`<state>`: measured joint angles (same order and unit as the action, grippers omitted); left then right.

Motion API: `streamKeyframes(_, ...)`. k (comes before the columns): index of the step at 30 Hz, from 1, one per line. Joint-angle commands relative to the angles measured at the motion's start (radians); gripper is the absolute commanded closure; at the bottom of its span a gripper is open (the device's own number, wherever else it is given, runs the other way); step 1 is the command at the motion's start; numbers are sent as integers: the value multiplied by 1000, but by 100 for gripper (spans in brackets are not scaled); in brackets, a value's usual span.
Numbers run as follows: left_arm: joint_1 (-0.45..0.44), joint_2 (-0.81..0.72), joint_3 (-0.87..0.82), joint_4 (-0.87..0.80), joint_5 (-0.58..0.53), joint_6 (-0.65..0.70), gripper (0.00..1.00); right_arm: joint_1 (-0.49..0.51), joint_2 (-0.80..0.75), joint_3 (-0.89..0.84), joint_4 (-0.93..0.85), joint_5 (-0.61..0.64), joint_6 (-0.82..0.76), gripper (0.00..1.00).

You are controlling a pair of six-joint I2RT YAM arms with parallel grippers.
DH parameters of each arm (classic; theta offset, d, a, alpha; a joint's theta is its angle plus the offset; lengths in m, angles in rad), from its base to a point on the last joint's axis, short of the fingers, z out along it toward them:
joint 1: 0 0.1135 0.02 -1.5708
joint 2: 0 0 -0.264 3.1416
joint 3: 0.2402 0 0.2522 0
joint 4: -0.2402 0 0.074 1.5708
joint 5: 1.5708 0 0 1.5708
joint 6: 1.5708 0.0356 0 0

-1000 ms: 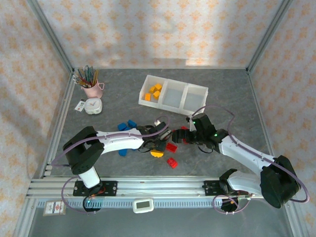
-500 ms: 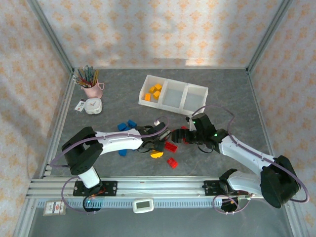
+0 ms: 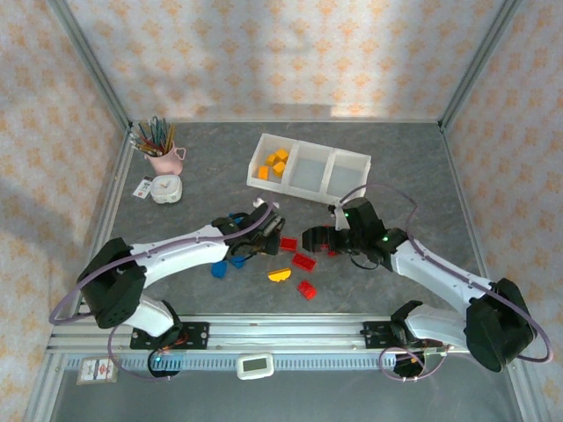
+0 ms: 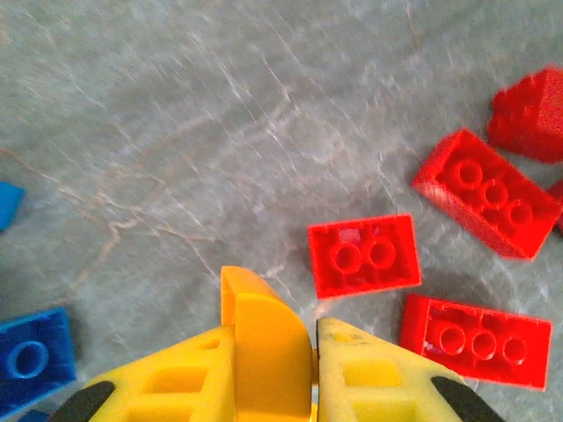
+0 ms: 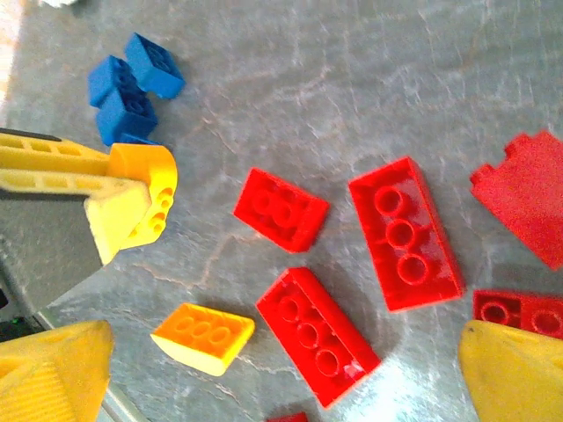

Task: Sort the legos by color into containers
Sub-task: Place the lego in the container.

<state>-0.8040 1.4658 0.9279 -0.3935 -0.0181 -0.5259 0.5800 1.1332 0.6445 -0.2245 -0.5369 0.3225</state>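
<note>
Gripping a curved yellow-orange lego (image 4: 255, 308), the left gripper (image 4: 273, 327) has closed partway within the last second. It has moved away from the yellow wedge (image 3: 280, 275) toward the middle of the worktop (image 3: 405, 167). I judge that the pick is done and the carry begins to the containers (image 3: 329, 172) near the far edge, where yellow legos (image 3: 273, 164) lie in the left-end bin. The held brick is glossy hard plastic, rounded on one side; the bins are milky and square. The right gripper (image 3: 315, 239) hangs wide open, empty, over studded red legos (image 5: 405, 233).
</note>
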Motion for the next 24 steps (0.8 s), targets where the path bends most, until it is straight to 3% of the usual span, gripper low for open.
streamKeyframes(1, 49, -33, 45, 17, -65, -13, 78, 4, -21, 56, 47, 27, 19, 0)
streamKeyframes(6, 147, 9, 170, 48, -129, -13, 78, 4, -1, 129, 51, 145, 63, 0)
streamKeyframes(12, 271, 171, 378, 87, -150, -4, 77, 0, 17, 181, 98, 232, 85, 0)
streamKeyframes(24, 350, 665, 895, 11, -182, 11, 77, -72, 109, 230, 149, 198, 77, 0)
